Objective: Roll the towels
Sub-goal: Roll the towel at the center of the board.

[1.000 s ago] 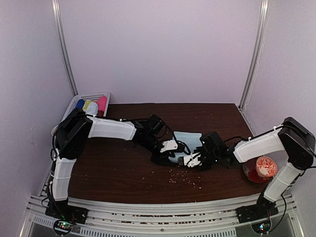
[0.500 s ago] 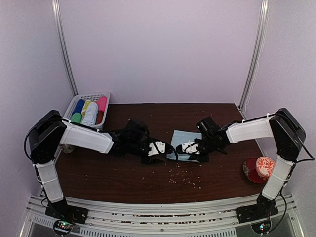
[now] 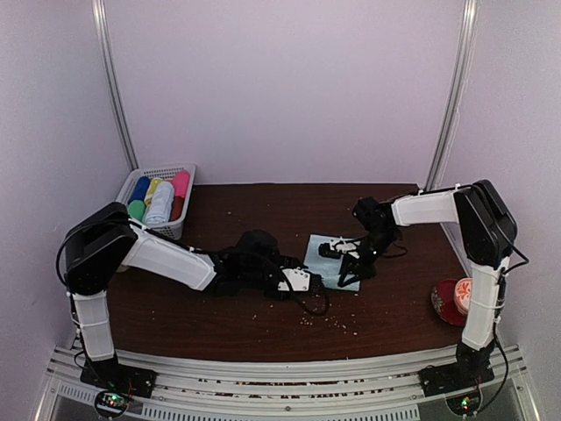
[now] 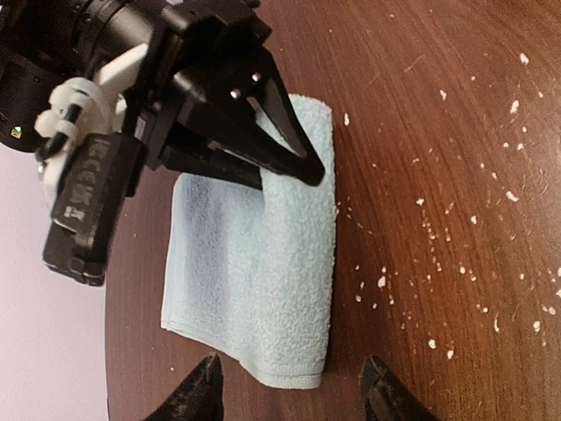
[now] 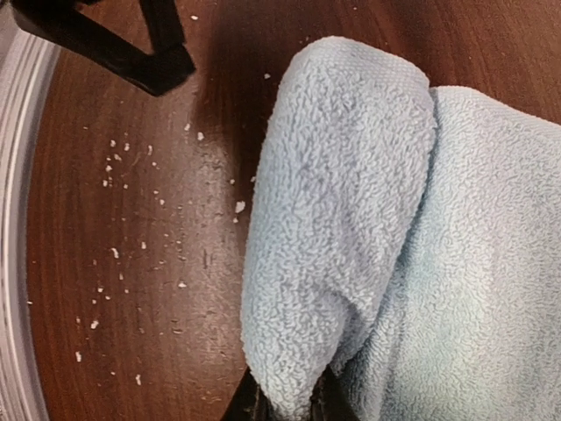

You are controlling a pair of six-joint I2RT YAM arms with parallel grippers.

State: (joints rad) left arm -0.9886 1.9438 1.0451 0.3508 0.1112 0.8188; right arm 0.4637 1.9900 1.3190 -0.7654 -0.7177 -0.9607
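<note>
One pale light-blue towel [image 3: 321, 253] lies on the dark wooden table [image 3: 228, 324], right of centre. My right gripper [image 3: 349, 263] comes in from the far right and is shut on a lifted fold of the towel [image 5: 342, 202], pinched between its fingertips [image 5: 285, 402]. My left gripper [image 4: 294, 399] stands open just short of the towel's near end [image 4: 263, 263], with nothing between its fingers [image 4: 203, 393]. In the top view the left gripper [image 3: 307, 282] sits low on the table, to the left of the towel.
A white basket [image 3: 179, 171] holding several coloured rolls stands at the back left. A red bowl [image 3: 449, 309] sits at the right edge beside the right arm's base. Pale crumbs [image 3: 329, 320] are scattered on the table in front of the towel.
The left gripper has risen a little and turned, almost in place. The right gripper has turned in place over the towel, still pinching its fold.
</note>
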